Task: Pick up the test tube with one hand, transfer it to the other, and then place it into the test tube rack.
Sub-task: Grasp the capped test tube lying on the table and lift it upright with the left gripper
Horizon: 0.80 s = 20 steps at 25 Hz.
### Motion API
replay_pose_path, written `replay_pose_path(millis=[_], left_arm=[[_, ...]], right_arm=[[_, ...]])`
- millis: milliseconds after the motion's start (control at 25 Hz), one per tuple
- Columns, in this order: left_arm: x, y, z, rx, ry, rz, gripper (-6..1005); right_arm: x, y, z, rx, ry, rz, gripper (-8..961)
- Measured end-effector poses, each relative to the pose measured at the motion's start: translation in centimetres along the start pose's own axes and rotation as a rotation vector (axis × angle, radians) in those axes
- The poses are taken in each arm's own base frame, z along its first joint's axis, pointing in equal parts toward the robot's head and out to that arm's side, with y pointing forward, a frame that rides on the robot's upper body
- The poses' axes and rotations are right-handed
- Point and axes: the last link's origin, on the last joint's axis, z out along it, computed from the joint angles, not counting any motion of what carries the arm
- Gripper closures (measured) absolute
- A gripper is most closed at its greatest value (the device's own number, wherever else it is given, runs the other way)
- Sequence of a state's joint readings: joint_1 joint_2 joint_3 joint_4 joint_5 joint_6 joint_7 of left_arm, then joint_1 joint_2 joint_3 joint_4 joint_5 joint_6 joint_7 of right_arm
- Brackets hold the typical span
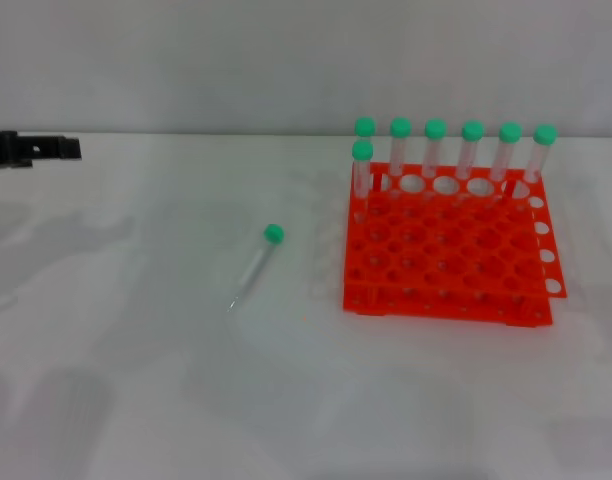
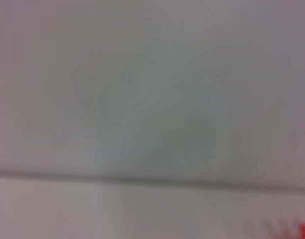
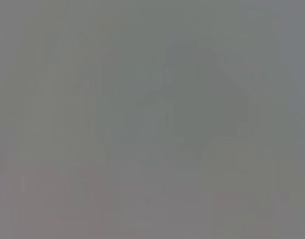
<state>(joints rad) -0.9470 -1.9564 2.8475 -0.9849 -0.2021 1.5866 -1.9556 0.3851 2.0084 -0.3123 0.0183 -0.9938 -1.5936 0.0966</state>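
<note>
Nowhere is any writing readable. On the white table (image 1: 136,400), the loose test tube (image 1: 254,266) lies flat, its green cap toward the far side and its tapered tip angled nearer and slightly leftward. It rests just left of the orange rack (image 1: 446,250), where seven capped tubes (image 1: 435,150) stand. Far off at the left edge hangs the left gripper (image 1: 31,150), holding nothing; its opening cannot be told.

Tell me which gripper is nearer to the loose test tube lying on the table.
Left. The left gripper is at the far left edge of the head view, well away from the test tube and farther back. The right gripper is not in view.
</note>
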Motion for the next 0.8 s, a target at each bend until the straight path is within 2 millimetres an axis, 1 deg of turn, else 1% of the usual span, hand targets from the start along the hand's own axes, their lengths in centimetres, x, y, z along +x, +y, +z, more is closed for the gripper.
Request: replay_pose_path(millis=[200,320,440,520,600,800], left_arm=[[2.0,1.7,1.1,0.056,-0.186,0.022,119],[3.1,3.4,2.0,0.087,-0.297,0.077,120],[4.0,5.1,3.0,0.097,-0.372,0.133,120],[4.3,6.3,4.0,0.096,-0.425,0.162,121],[4.2,7.6,5.5,0.093,-0.495,0.186,121],[3.1,9.6,8.5,0.078,-0.593,0.209,122]], right_arm=[[-0.1,-0.1,0.4,-0.003,-0.009,-0.007,68],[-0.2,-0.1,0.6,-0.005,-0.015,-0.012,68],[-0.3,-0.1,0.7,-0.007,-0.017,-0.013,69],[-0.3,-0.1,0.8,-0.007,-0.017,-0.013,69],[-0.2,-0.1,0.8,-0.007,-0.016,-0.014,69],[-0.1,-0.3,0.4,-0.002,-0.008,-0.017,68]])
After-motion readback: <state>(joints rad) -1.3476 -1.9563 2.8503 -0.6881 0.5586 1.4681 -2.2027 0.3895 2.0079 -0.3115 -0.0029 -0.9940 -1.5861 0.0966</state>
